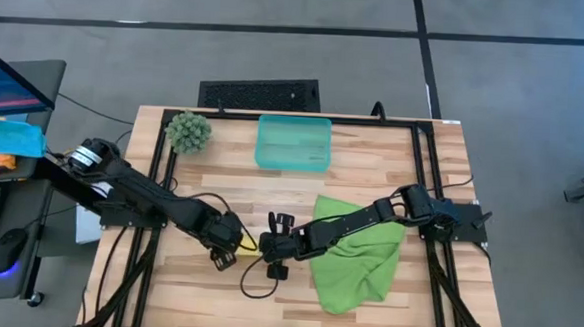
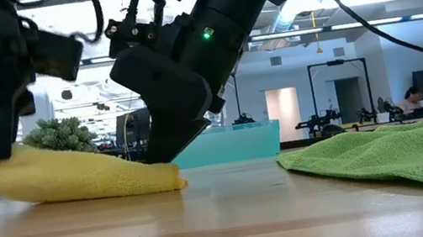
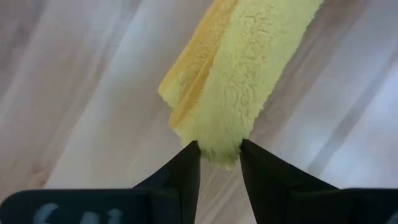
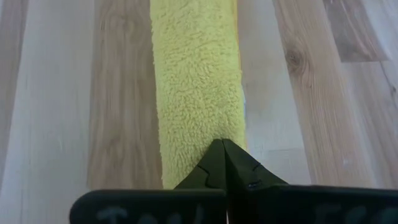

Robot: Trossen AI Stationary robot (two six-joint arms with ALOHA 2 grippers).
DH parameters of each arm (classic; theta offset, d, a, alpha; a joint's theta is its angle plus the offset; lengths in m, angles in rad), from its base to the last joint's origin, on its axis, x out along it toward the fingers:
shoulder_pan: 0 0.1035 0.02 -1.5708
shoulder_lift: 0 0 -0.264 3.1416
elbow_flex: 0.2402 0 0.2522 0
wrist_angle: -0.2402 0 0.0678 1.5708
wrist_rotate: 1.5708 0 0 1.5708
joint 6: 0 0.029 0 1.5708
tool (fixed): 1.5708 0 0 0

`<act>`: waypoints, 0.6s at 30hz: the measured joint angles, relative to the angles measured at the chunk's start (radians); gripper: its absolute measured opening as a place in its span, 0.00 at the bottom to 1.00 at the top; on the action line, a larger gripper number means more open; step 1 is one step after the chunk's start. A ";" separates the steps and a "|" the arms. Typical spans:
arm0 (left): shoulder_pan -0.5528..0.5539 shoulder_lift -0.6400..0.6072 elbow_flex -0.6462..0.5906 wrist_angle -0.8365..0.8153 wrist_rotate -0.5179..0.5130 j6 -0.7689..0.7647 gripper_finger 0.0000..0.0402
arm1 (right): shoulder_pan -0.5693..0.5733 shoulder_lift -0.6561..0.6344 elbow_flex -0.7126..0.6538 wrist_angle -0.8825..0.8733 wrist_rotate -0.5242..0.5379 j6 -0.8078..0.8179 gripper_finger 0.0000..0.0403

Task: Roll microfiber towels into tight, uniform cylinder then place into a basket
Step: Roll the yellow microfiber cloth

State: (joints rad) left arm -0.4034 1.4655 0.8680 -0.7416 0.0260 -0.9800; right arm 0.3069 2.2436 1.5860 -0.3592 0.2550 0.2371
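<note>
We see the yellow towel (image 2: 85, 179) rolled into a long cylinder lying flat on the wooden counter (image 1: 301, 189), its long axis running left to right across the lower middle of the high view, between the two arms. The left gripper (image 3: 219, 163) sits at the roll's left end with its fingers (image 3: 183, 171) parted around that end, touching the pile on either side. The right gripper (image 4: 222, 163) is at the opposite end, its fingers pressed together with the tips resting on top of the roll. The lime green towel (image 1: 359, 252) lies loosely spread at lower right. The basket (image 1: 293, 143) stands at upper centre, beside a fuzzy green plant (image 1: 188, 130).
</note>
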 joint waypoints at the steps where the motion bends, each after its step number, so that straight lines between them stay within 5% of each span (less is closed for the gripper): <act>1: 0.000 -0.022 0.000 -0.005 -0.005 -0.003 0.26 | 0.000 0.000 0.000 0.000 0.000 0.000 0.01; 10: -0.071 -0.197 0.001 0.013 -0.210 -0.006 0.26 | 0.000 0.000 0.000 -0.003 -0.003 0.001 0.01; 18: -0.184 -0.121 -0.060 0.291 -0.361 0.105 0.26 | 0.000 0.000 -0.001 -0.004 -0.003 0.002 0.01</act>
State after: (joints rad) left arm -0.5877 1.3445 0.8084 -0.4509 -0.3348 -0.8747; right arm 0.3069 2.2440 1.5852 -0.3631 0.2516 0.2386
